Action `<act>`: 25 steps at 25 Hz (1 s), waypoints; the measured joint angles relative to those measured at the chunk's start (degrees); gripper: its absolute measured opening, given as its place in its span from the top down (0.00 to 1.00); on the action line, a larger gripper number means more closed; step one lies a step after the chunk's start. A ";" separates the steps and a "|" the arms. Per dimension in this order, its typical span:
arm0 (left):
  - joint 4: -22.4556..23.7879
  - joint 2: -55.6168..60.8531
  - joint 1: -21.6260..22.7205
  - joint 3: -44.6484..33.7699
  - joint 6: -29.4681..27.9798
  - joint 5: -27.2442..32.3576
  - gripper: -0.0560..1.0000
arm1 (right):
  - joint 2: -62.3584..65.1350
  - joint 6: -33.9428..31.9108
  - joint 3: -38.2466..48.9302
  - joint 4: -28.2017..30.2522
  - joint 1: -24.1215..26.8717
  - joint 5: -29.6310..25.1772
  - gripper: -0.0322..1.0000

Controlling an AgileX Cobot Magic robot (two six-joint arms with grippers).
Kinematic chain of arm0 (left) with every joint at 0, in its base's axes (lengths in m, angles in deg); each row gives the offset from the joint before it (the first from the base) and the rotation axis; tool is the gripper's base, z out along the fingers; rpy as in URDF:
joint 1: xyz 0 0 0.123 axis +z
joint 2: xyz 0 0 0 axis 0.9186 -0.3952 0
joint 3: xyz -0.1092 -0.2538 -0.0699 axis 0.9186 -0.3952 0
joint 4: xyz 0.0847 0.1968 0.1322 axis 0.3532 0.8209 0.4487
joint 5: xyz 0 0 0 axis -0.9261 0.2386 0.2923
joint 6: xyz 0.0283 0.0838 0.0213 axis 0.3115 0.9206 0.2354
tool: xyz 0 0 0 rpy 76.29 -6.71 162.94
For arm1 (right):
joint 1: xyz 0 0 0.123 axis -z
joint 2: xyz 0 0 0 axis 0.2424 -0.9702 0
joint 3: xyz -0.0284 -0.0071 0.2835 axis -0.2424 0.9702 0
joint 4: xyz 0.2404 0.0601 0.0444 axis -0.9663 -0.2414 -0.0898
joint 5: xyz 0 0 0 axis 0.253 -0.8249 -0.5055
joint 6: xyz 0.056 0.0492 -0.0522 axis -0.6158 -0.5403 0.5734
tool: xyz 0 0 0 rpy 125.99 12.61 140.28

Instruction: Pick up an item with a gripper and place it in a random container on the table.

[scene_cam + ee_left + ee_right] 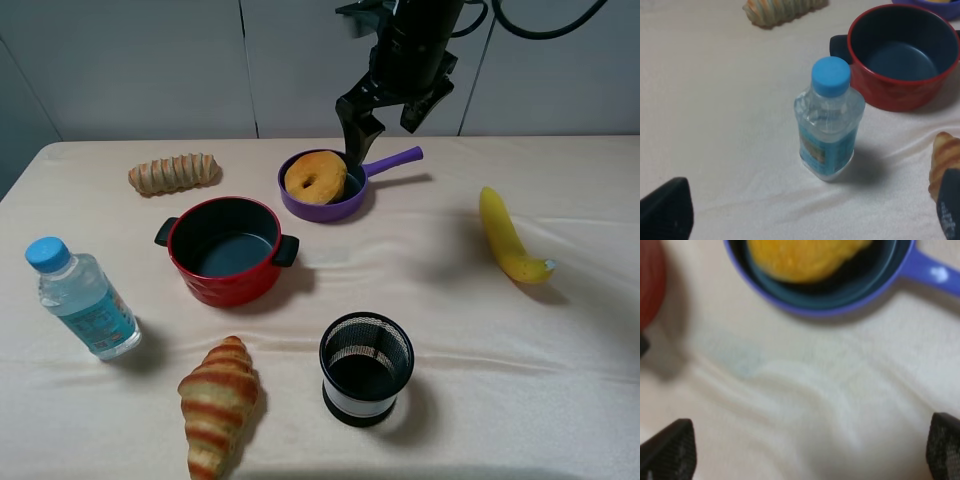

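Hovering above the far side of the table [560,390], our right gripper [391,112] hangs with jaws spread and empty. Just beneath it lies the doughnut [316,177], tilted inside the purple frying pan [343,205]. Our left gripper [805,220], jaws apart, faces the water bottle [828,119] near the red pot [900,55].

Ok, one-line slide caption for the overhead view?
Doughnut resting in the purple pan, open right tool above the pan's handle.
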State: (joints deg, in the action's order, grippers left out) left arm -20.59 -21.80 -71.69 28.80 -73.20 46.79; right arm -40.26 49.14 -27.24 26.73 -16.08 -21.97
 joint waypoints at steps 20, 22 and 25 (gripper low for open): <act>0.00 0.00 0.00 0.00 0.00 0.00 0.01 | 34.38 -4.49 33.42 0.13 0.00 0.00 0.30; 0.00 0.00 0.00 0.00 0.00 0.00 0.01 | 39.45 -5.85 36.83 0.13 0.00 0.00 0.30; 0.00 0.00 0.00 0.00 0.00 0.00 0.01 | 47.01 -7.95 41.51 0.13 0.00 -0.05 0.30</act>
State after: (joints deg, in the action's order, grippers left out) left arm -20.59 -21.80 -71.69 28.80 -73.20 46.79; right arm 6.75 41.19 14.27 26.86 -16.08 -22.02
